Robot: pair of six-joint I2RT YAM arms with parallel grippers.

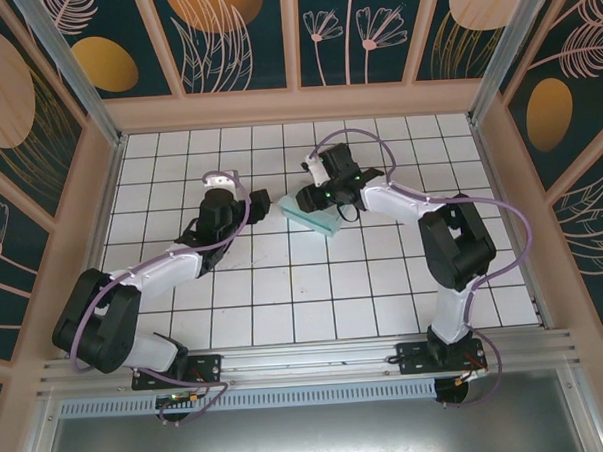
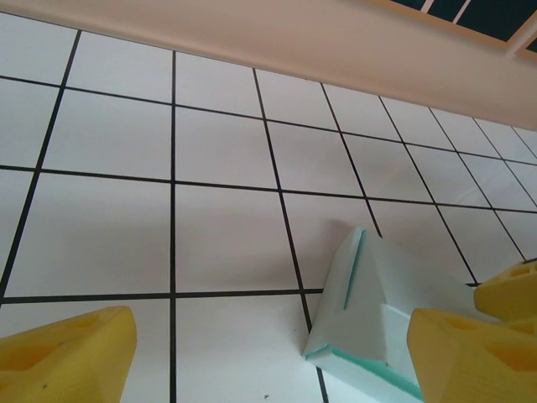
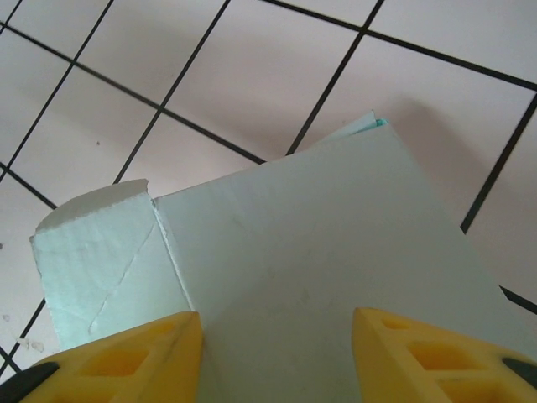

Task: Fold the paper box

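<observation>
one paper box (image 1: 319,223) lies on the gridded table (image 1: 285,307), mid-table and slightly toward the far side, partly formed. its long axis runs diagonally from far-left to near-right in the top view. the right gripper (image 3: 277,336) is the nearer one: it sits directly over the box's far-left end, jaws partly apart, with the broad panel spanning the gap and one end flap (image 3: 92,252) lying outside the fingers. whether it clamps any card cannot be told. the left gripper (image 2: 273,332) stands just left of the box, jaws wide and empty, with the box ahead and to its right, beside the right finger. count: one box, two grippers, one end flap seen
</observation>
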